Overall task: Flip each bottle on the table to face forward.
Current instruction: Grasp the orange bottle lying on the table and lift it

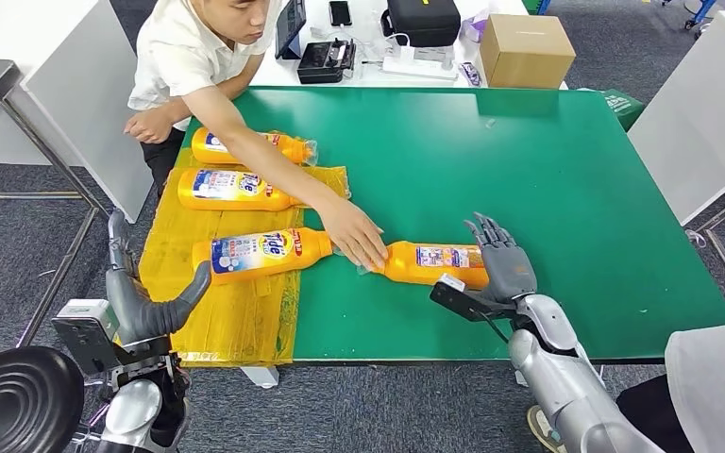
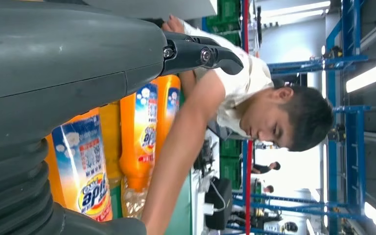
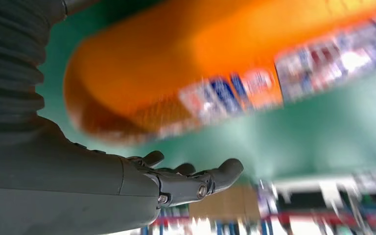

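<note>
Four orange detergent bottles lie on their sides on the green table (image 1: 547,170). Three rest at the left: a far bottle (image 1: 245,146) just beyond a yellow sheet, and on the sheet a middle bottle (image 1: 231,189) and a near bottle (image 1: 260,253) (image 2: 85,166) with its Tide label up. The fourth bottle (image 1: 429,262) (image 3: 200,73) lies on bare green. A person's hand (image 1: 354,234) presses on its neck. My right hand (image 1: 502,260) (image 3: 127,191) is open with fingers spread at that bottle's base end. My left hand (image 1: 146,302) (image 2: 68,58) is open beside the near bottle's base, holding nothing.
The person (image 1: 198,47) leans in from the far left, arm stretched across the yellow sheet. A cardboard box (image 1: 526,49), a black bag (image 1: 422,21) and electronics sit on the white table behind. Another person's sleeve (image 1: 717,387) is at the front right. A white panel (image 1: 708,113) stands to the right.
</note>
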Robot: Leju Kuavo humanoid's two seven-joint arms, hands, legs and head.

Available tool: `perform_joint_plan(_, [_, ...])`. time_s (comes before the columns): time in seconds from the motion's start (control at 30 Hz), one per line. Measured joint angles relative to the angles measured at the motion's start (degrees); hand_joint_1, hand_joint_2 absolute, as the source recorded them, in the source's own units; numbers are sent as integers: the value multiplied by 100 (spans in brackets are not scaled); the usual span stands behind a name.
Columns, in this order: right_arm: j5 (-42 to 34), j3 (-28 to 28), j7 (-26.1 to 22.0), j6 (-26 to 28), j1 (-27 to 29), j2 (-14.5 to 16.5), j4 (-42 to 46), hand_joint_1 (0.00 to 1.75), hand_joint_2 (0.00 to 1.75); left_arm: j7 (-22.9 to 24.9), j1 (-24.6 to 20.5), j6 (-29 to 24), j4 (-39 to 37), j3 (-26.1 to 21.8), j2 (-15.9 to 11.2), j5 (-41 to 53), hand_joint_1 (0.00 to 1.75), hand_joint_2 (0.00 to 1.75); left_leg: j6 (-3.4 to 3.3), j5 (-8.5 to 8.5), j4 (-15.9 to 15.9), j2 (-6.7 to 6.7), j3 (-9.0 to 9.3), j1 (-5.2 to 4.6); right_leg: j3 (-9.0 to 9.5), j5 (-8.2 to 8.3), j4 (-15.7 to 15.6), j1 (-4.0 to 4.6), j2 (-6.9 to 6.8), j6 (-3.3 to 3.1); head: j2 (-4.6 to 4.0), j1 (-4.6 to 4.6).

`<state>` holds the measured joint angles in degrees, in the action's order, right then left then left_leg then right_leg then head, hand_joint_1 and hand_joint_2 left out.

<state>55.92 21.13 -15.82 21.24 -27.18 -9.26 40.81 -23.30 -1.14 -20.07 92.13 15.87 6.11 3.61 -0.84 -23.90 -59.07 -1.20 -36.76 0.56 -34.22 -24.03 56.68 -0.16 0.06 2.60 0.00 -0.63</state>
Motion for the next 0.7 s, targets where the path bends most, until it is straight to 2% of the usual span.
perform_joint_plan(0.33, [-261,-86,-13,-589,-294,168,-609,0,175,58,-10,180,0,62,1,-67,0,175,0,-1,0,9,9,1,2,0,-1,1,3,-1,0,0])
perform_joint_plan(0.47, [-194,-88,221,-765,-476,231,-838,172,175,91,-35,248,0,123,1,-69,0,175,0,-2,0,32,24,2,8,2,-2,2,21,-3,0,0])
perform_joint_plan(0.7, [-172,-85,446,-1070,-749,280,-1098,175,175,126,-63,366,0,169,1,-106,0,175,-1,0,0,35,42,3,22,11,-3,5,28,-16,0,-1])
